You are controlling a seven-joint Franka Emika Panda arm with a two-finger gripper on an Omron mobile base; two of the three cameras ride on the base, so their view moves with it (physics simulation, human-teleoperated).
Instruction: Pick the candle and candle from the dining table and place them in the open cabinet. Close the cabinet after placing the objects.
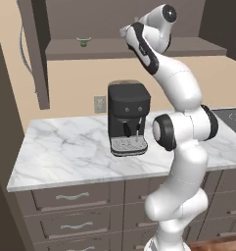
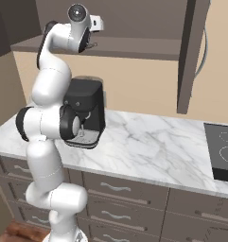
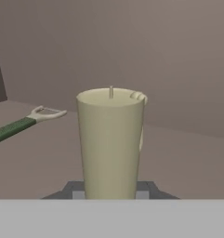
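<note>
Left base view: arm raised high, hand reaching into the open cabinet (image 1: 139, 48) at the level of its shelf. Coffee machine (image 1: 128, 118) stands on the marble table (image 1: 65, 152) below, near the back edge. A small green thing (image 1: 83, 42) sits on the shelf toward its left end, well apart from the hand.

Right base view: same reach from the other side; the hand is over the shelf's left part, with the cabinet door (image 2: 190, 56) hanging open to the right.

Hand view: pincer (image 3: 109, 189) clamped on a cream candle (image 3: 111, 144), upright, wick showing, held above the shelf floor. A green-handled tool (image 3: 20, 124) lies on the shelf off to the left. Whether the candle base touches the shelf I can't make out; it is hidden behind the fingers.

Step in hand: placing a candle in the cabinet. Next move likely calls for lowering until it stands, releasing, then backing straight out without tipping it.
</note>
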